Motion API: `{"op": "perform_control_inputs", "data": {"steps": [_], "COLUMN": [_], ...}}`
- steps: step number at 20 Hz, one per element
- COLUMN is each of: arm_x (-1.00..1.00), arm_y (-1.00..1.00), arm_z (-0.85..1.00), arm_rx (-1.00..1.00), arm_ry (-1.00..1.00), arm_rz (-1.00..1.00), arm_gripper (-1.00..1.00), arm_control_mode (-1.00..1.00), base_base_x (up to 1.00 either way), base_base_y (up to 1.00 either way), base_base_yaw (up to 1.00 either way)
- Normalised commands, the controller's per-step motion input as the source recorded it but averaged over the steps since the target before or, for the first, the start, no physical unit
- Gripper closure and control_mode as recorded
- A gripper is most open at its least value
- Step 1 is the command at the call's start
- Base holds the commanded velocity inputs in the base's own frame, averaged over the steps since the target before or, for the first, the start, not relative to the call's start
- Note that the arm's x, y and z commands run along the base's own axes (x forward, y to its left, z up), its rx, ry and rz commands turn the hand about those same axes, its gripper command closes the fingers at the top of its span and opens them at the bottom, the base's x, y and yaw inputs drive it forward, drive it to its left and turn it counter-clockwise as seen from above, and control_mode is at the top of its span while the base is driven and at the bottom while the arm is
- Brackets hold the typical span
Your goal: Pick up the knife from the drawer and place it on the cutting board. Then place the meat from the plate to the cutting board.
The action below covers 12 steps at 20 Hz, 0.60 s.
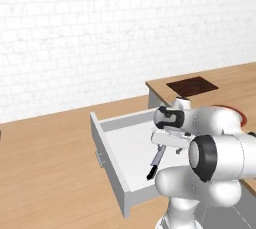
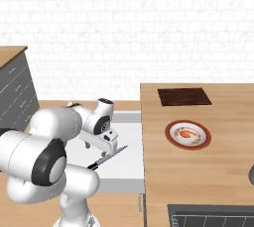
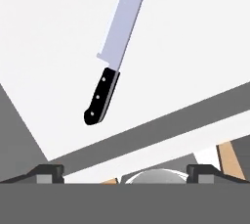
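Claw (image 3: 124, 171) above knife (image 3: 114, 56), apart.

White brick wall (image 2: 124, 28) runs behind everything. Wooden counter (image 2: 228, 171) on the right side, light wood top. Dark grey sink basin (image 2: 213, 216) cut into the counter's front edge. Some dark rounded object (image 2: 251, 175) clipped at the counter's right edge, can't tell what it is. Grey cabinet (image 2: 15, 97) with drawer fronts and a wooden top at far left. Wooden floor (image 1: 45, 173) spreads out on the left
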Motion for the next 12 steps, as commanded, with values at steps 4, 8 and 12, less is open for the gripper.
{"op": "perform_control_inputs", "data": {"steps": [4,8,12], "arm_x": [0.26,0.38,0.09], "arm_y": [-0.10,0.05,0.00], "arm_z": [-0.34,-0.28,-0.37], "arm_rx": [0.00,0.00,0.00], "arm_ry": [0.01,0.00,0.00], "arm_rz": [-0.04,-0.05,-0.07], "arm_gripper": [-1.00,-1.00,-1.00], "arm_control_mode": [-1.00,-1.00,-1.00], "base_base_x": [0.00,0.00,0.00], "base_base_y": [0.00,0.00,0.00], "base_base_yaw": [0.00,0.00,0.00]}}
